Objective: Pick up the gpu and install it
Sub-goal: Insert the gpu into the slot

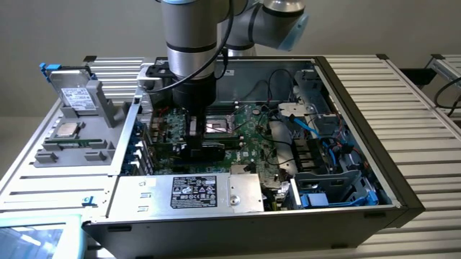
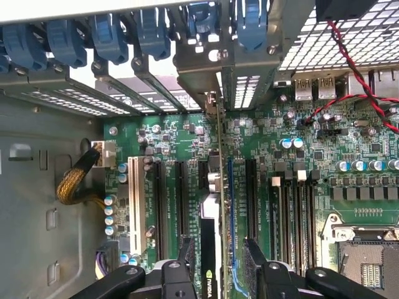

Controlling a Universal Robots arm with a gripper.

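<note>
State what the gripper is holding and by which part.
The gripper holds the gpu edge-on over the motherboard, its fingers clamping the card's two faces at the near end.

The gpu ran off the wrist view's edge at six o'clock, seen edge-on. In the exterior view, the arm hid most of it; the label print was unreadable.

The gripper holds the gpu edge-on among motherboard slots; blue latches crowd the case's rear wall, cables beside.
</note>
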